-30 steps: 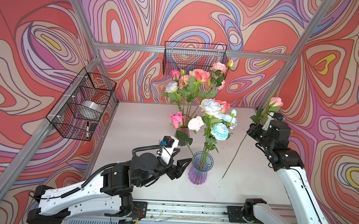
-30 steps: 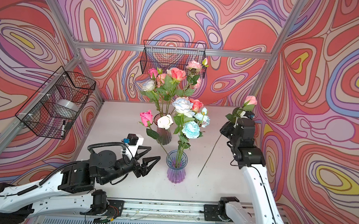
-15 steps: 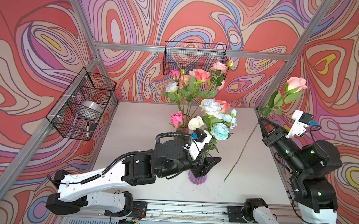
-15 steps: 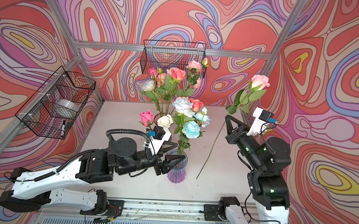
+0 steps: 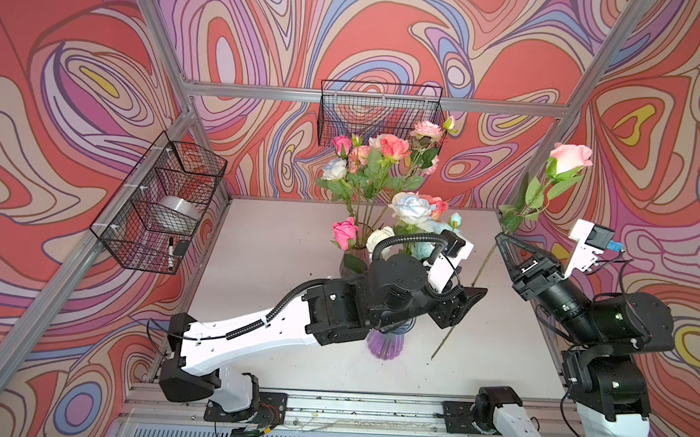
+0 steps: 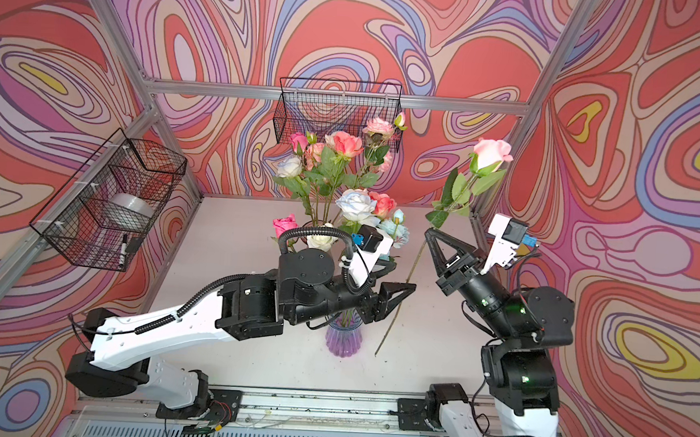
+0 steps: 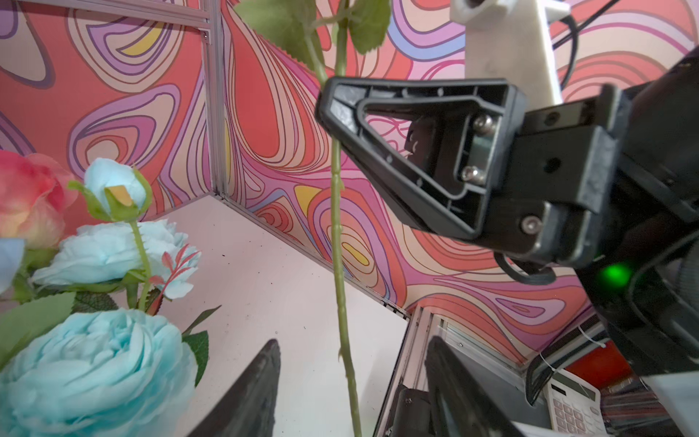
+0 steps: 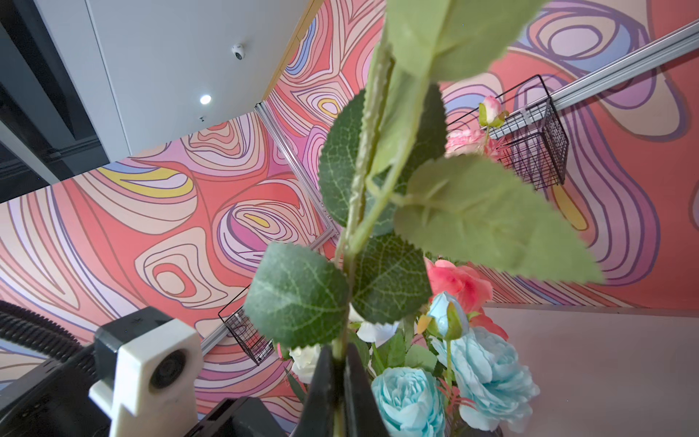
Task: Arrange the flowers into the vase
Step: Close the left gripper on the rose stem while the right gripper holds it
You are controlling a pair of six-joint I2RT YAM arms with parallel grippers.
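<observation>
Rose gripped by closed right pincer, passing between open left pincer jaws

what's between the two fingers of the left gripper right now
The green stem of the pink rose pinched by the right gripper runs through the left gripper's open gap, touching neither finger; the left wrist view shows it.

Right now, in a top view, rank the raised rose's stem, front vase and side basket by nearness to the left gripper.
1. Stem: between the open jaws of the left gripper.
2. Front vase: beneath that arm, just left.
3. Side basket: far left wall.
</observation>
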